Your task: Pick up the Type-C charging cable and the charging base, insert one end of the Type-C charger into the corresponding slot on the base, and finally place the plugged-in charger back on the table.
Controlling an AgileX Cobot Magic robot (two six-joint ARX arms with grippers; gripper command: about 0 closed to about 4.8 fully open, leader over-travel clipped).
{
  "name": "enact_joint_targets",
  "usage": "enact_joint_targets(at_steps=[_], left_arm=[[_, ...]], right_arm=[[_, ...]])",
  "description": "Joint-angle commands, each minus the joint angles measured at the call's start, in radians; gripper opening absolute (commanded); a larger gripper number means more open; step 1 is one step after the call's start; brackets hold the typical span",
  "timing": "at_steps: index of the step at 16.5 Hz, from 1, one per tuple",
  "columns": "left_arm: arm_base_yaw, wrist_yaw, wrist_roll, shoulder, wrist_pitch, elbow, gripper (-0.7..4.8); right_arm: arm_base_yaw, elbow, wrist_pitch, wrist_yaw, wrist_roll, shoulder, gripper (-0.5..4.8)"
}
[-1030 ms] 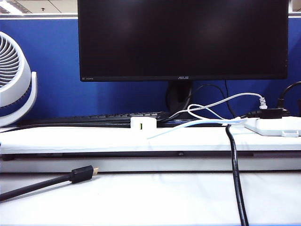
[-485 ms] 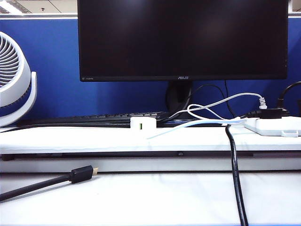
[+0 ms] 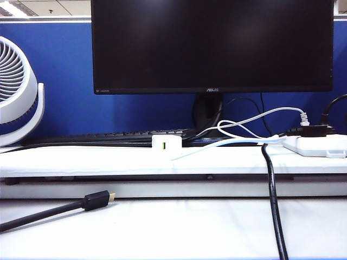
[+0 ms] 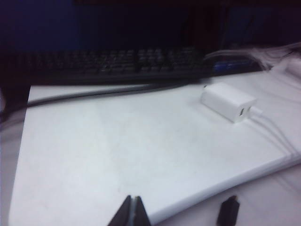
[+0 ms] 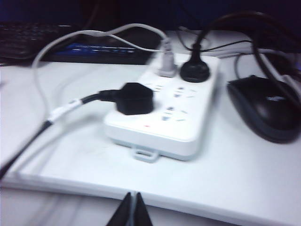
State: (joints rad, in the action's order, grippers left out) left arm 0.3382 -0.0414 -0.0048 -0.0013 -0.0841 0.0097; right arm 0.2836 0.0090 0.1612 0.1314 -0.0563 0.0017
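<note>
Resting on counter (image 4: 94,155), base (image 4: 228,102) well ahead of left end effector (image 4: 131,212); right end effector (image 5: 131,209) farther, both closed, empty.

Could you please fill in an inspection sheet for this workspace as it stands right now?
Surface: white table, a raised white board over a lower white shelf.
Job's things: charging base stands on the board, green port facing the exterior camera; Type-C charging cable runs from it towards the power strip. Whether the plug is seated cannot be told.
Clutter: black mouse beside the strip.
Grippers: left gripper jaws shut, holding nothing, at the board's near edge; right gripper jaws shut, holding nothing, before the strip.
Cables: black gold-tipped cable on the lower shelf; thick black cable; greyish-white cable.
Surroundings: monitor, keyboard, fan, blue partition.
</note>
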Motion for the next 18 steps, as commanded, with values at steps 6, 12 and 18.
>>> enact_joint_targets(at_steps=[6,12,18], left_arm=[[-0.323,-0.049,-0.003,0.002,-0.083,-0.001,-0.04],[-0.323,-0.049,-0.003,0.002,-0.083,-0.001,-0.04],[-0.323,-0.049,-0.003,0.002,-0.083,-0.001,-0.04]], right_arm=[[-0.162,-0.008,0.006,-0.156,0.0,-0.001,-0.05],[-0.162,-0.008,-0.005,0.043,0.066,-0.001,-0.05],[-0.162,-0.008,-0.008,0.053,0.142,-0.001,-0.05]])
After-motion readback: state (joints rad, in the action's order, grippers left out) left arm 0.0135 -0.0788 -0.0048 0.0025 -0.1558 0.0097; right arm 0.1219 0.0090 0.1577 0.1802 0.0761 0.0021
